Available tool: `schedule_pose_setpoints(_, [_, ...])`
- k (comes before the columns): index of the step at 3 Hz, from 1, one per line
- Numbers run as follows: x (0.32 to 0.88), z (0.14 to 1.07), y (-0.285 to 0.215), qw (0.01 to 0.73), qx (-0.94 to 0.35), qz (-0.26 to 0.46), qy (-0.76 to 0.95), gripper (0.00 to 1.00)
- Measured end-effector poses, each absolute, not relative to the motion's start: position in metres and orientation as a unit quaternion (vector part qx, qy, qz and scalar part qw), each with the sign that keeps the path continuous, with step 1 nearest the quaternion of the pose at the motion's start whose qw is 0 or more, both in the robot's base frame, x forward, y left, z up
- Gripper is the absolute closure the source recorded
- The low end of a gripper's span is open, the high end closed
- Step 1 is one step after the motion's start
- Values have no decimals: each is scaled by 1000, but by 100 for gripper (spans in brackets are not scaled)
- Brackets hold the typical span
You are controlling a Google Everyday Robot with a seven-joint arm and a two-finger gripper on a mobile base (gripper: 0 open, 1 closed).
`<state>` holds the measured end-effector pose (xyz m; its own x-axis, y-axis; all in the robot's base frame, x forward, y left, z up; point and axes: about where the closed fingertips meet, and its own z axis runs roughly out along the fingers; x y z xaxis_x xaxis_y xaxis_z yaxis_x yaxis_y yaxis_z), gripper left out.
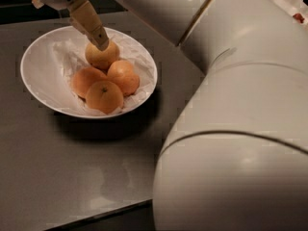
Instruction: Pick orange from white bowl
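The white bowl (38, 66), lined with crinkled white paper, stands on the grey table at the upper left. It holds several oranges. The paler, yellowish orange (102, 57) lies at the back of the pile, resting on the three brighter oranges (104, 96). My gripper (102, 44) comes down from the upper left, and its tan tip hovers above the pale orange. The far side of the gripper is hidden behind its own body.
My large white arm (231, 129) fills the right half of the view and hides the table there. Part of another bowl with red fruit (294, 4) shows at the top right corner. The table's front edge (96, 215) runs along the bottom left.
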<state>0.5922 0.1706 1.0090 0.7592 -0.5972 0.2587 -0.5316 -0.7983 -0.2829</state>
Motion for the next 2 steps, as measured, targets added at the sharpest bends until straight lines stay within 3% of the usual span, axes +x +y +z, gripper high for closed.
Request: schedule_pose_setpoints(2, [574,1007,146,96,-927,-183,314,0])
